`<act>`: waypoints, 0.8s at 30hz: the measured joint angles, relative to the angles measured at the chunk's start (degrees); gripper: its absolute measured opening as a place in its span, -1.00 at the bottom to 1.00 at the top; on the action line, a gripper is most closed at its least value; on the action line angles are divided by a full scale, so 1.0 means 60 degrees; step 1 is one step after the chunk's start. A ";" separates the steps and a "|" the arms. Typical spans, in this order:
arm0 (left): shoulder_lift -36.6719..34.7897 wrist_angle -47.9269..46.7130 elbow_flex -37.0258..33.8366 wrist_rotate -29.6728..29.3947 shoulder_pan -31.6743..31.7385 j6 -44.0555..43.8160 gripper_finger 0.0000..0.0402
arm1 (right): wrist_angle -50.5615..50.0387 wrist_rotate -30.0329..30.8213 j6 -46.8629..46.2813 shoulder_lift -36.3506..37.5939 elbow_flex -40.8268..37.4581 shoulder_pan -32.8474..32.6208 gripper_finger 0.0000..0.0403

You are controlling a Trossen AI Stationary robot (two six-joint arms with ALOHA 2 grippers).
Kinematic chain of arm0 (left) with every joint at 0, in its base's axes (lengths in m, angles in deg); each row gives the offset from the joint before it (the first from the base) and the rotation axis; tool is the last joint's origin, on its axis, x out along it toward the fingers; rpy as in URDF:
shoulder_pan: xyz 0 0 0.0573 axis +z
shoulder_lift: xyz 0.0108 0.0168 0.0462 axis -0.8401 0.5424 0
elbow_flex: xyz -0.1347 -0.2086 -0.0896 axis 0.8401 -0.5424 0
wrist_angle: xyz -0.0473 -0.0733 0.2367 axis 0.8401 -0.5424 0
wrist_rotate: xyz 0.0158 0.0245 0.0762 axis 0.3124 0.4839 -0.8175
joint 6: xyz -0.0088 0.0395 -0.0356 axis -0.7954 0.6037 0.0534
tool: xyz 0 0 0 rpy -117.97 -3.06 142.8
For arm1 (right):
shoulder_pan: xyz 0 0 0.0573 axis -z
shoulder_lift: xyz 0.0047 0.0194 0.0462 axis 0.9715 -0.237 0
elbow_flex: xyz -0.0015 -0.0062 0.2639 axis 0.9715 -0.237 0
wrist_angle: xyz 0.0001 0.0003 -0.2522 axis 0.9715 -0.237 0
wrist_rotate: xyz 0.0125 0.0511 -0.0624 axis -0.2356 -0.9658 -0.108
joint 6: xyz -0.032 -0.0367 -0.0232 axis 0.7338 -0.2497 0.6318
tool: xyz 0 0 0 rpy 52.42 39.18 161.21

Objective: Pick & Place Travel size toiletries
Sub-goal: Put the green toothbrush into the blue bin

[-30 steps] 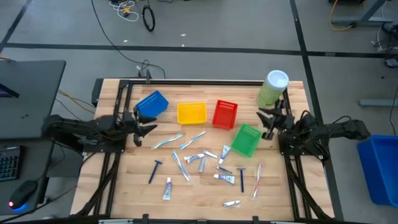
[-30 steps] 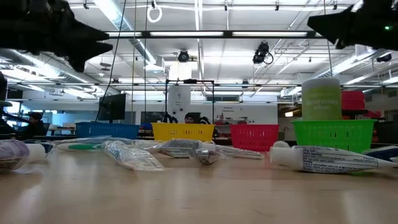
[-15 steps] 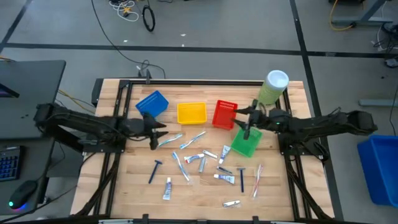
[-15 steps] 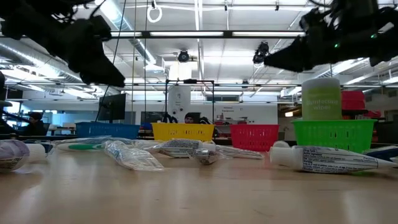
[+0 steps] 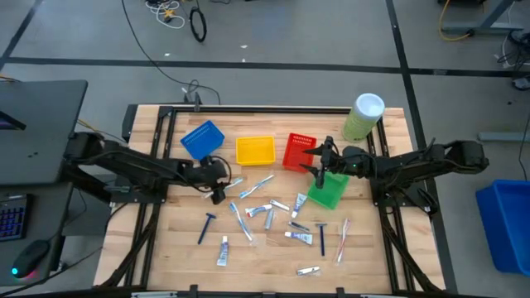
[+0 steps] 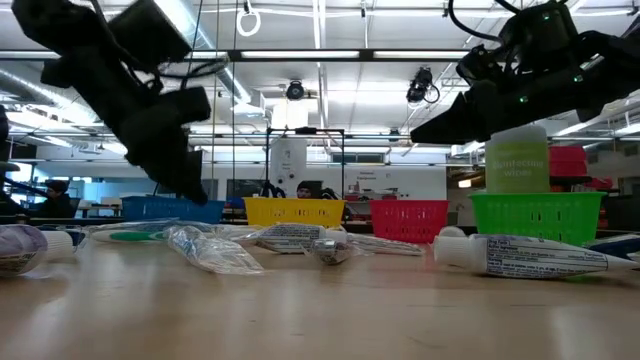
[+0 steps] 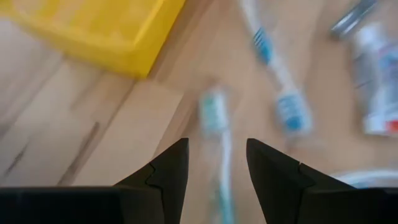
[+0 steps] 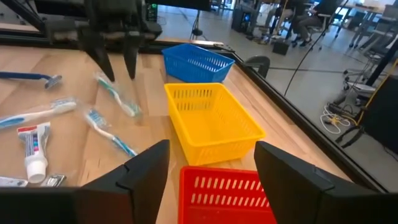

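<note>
The travel size toiletries lie loose on the wooden table: toothbrushes (image 5: 261, 184), small tubes (image 5: 267, 210), a dark razor (image 5: 204, 225). My left gripper (image 5: 217, 194) is open and hangs low over one green-bristled toothbrush (image 7: 214, 121). That toothbrush lies flat on the wood, in line with the gap between the fingers and below them. My right gripper (image 8: 211, 146) is open wide with nothing between its fingers. It hovers above the near edge of the red bin (image 5: 299, 152), beside the green bin (image 5: 329, 189).
The blue bin (image 5: 202, 138), yellow bin (image 5: 255, 150), red bin and green bin stand in a row along the far half of the table. A tall pale-green canister (image 5: 363, 116) stands at the far right corner. Tubes and razors crowd the table's middle and near right.
My left gripper has swung from the table's left edge toward the middle and come down over the green-bristled toothbrush. My right gripper has gone from the right edge toward the left, stopping over the red and green bins. No toiletry has moved.
</note>
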 joint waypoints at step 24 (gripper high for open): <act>0.1672 0.0636 0.0007 0.0918 0.0028 0.0293 -0.51 | 0.0022 0.0022 0.0109 -0.0004 0.0000 0.0004 0.10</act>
